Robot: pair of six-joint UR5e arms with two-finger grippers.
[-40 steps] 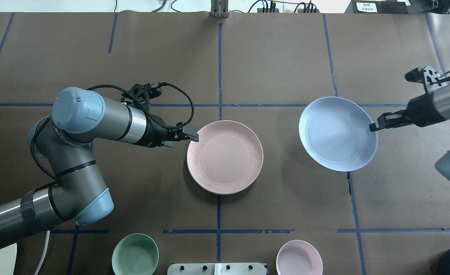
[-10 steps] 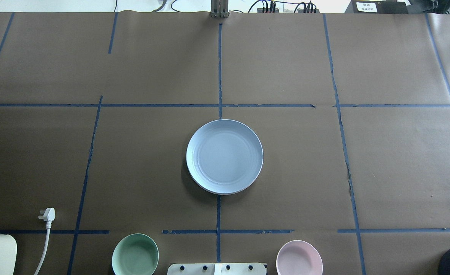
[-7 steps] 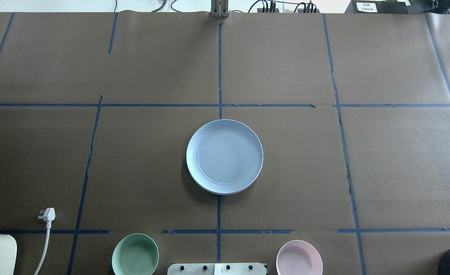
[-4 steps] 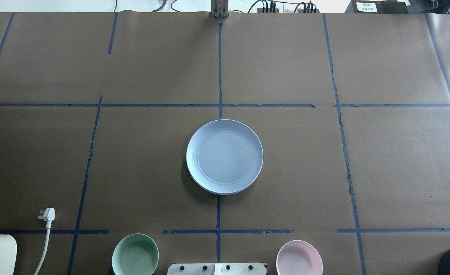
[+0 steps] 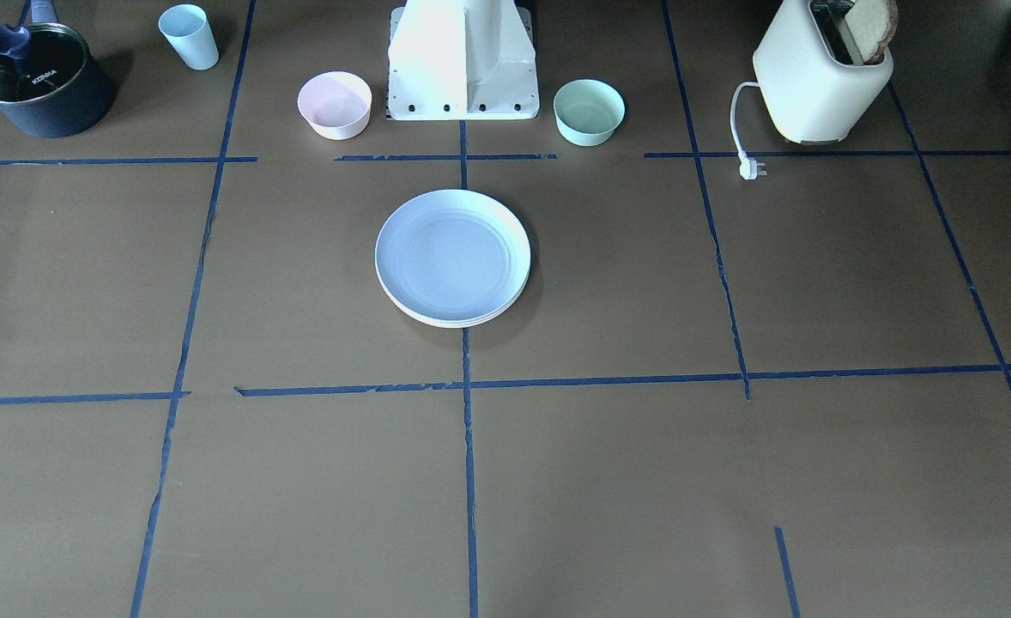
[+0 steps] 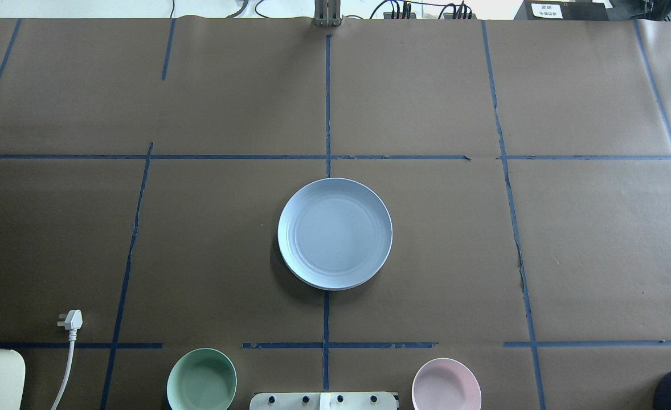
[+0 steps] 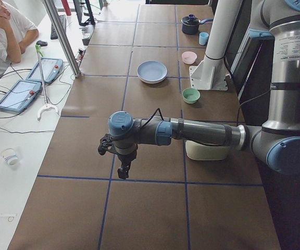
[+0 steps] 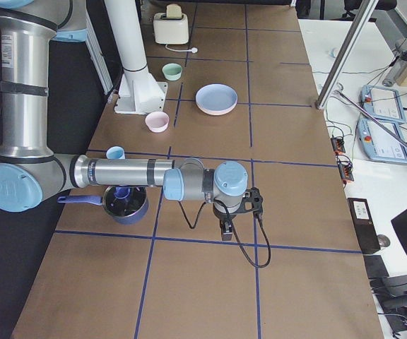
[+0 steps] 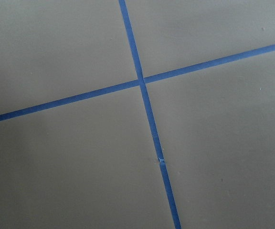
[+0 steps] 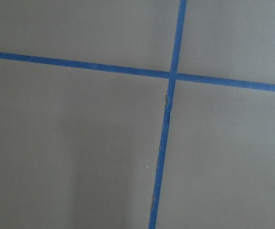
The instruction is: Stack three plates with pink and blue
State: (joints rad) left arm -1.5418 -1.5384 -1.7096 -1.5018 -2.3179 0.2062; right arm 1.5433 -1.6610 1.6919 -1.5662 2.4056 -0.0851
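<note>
Since the pale blue round shallow matte plate (image 5: 452, 255) lies uppermost at the middle of the brown paper-covered table (image 6: 483, 256), centred on a blue tape line (image 6: 326, 319), with layered pale rims (image 5: 458, 321) showing under its near edge, the stack looks built. I cannot tell which lower rim belongs to the pale pink plate and which to the cream-white plate.

Judging by its thin wall and matte finish, the top plate should be light, stiff and only mildly slippery. It is probably less fragile than china, though a drop could still chip it. The raised rim seems the only place to take hold, with one finger inside the lip and one beneath it. Because the plates sit nested, there is little room under that lip, and a pinch could drag the whole stack.

Nearer the robot's base stand a small deep pink bowl (image 5: 335, 105) and a small deep mint bowl (image 5: 589, 112). Further out are a light blue cup (image 5: 189, 36), a dark lidded pot (image 5: 40, 81) and a cream toaster (image 5: 819, 77).

The left gripper (image 7: 123, 171) and right gripper (image 8: 225, 229) point down over tape crossings at opposite table ends, well apart from the stack. Only the side views show them, so I cannot tell how their jaws stand.
</note>
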